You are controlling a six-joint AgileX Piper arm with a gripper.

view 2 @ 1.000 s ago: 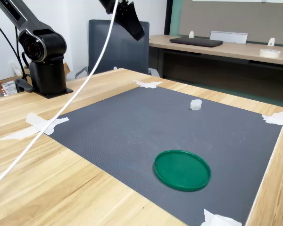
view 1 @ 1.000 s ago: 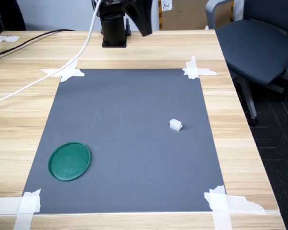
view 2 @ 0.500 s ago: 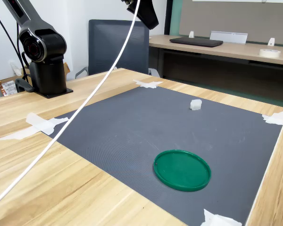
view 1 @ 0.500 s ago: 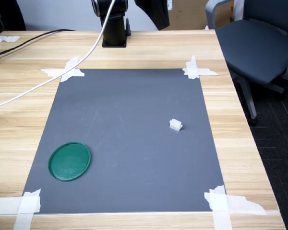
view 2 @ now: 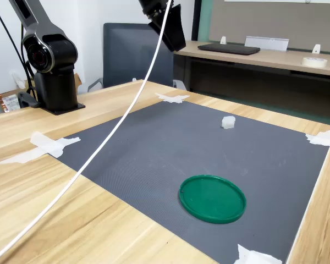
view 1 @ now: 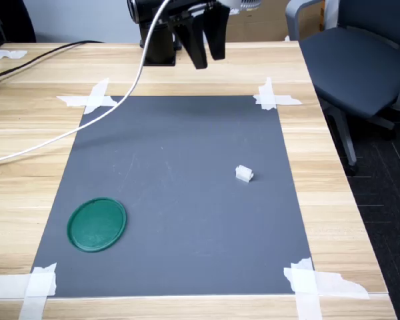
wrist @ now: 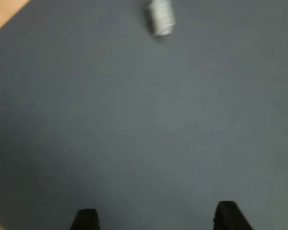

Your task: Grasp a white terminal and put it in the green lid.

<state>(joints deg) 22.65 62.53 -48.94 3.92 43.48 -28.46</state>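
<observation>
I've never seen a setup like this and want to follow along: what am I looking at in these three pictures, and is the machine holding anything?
It is a single black robot arm bolted to a wooden table. Two pictures come from cameras standing off the arm; the third looks down from its wrist. The gripper, its two-fingered grasping part, hangs open and empty in the air above a grey mat taped at the corners. On the mat lie a small white terminal, also blurred in the wrist view, and a round green lid, well apart.

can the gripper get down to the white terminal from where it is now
Probably yes. The white terminal lies alone on the grey mat, with nothing near it, and the gripper hangs above the mat's far edge with its jaws apart.
</observation>
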